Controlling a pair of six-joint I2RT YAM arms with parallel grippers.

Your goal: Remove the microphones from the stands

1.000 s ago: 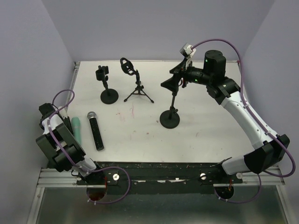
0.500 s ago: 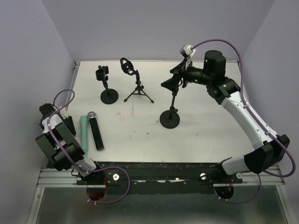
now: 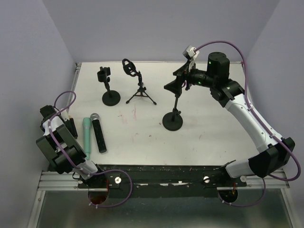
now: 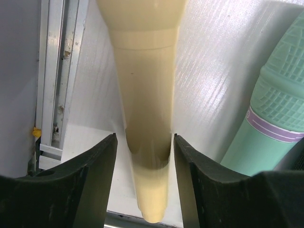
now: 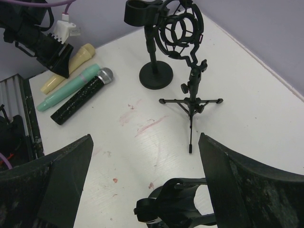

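The smooth, tapering cream microphone is laid flat on the table, straddled by the parted left end effector; the right end effector is spread wide.

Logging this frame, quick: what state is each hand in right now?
Left hand: open, straddling the cream microphone, not visibly clamped on it.
Right hand: open, holding nothing, above an empty stand clip.
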